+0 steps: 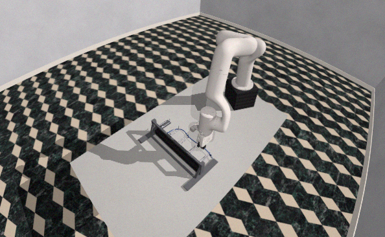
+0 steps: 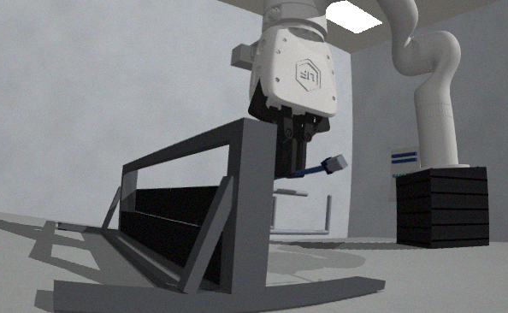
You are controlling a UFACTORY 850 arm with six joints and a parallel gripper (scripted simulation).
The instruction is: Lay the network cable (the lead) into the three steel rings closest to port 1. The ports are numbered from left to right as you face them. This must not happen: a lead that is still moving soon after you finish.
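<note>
My gripper [image 2: 292, 171] points straight down behind the near end post of the dark rack [image 2: 177, 222] and is shut on the blue network cable [image 2: 307, 171]. The cable's grey plug [image 2: 337, 162] sticks out to the right of the fingers, in the air. In the overhead view the gripper [image 1: 203, 146] is over the right end of the rack [image 1: 176, 147], and the blue cable [image 1: 184, 133] arcs back from it along the rack's far side toward the left end. A steel ring [image 2: 301, 214] stands open-topped just below the fingers. Other rings [image 1: 184, 139] show faintly along the rack.
The rack's upright frame post [image 2: 250, 201] stands right beside the gripper. The black robot base block [image 2: 442, 207] sits at the right, also in the overhead view [image 1: 241, 94]. The rack's foot bar [image 2: 215, 292] runs across the front.
</note>
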